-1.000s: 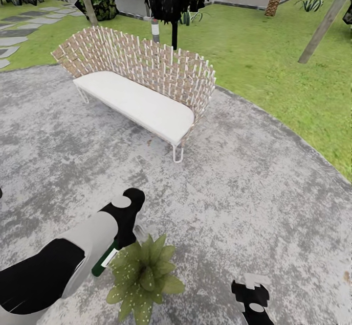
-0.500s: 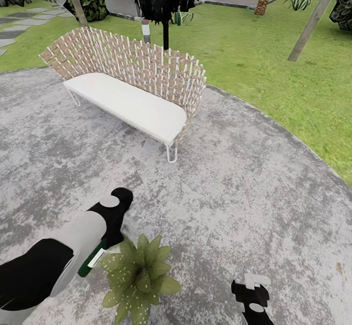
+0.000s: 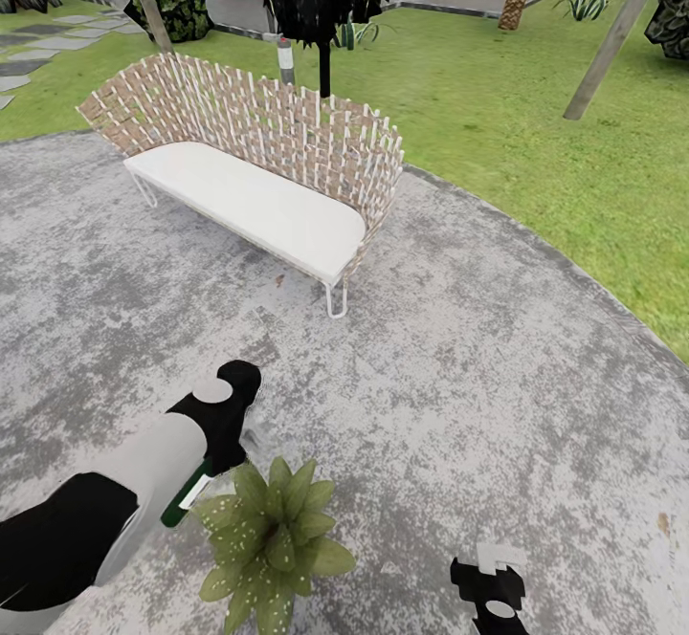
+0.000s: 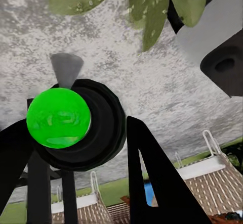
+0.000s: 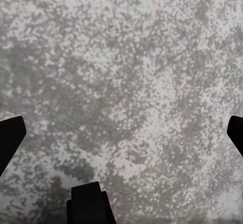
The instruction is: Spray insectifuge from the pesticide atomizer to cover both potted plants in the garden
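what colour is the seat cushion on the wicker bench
White, plain with no pattern. The cushion on the bench shows best in the head view.

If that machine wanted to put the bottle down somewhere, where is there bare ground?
Bare patio stretches between the wicker bench, the lawn edge and the right tool. More lies left of the bench's white leg. It is crowded near the potted plant, where the left tool holds the bottle.

Speckled green potted plant [image 3: 273, 544], mottled grey patio [image 3: 459, 377], white-cushioned tan wicker bench [image 3: 254, 152]
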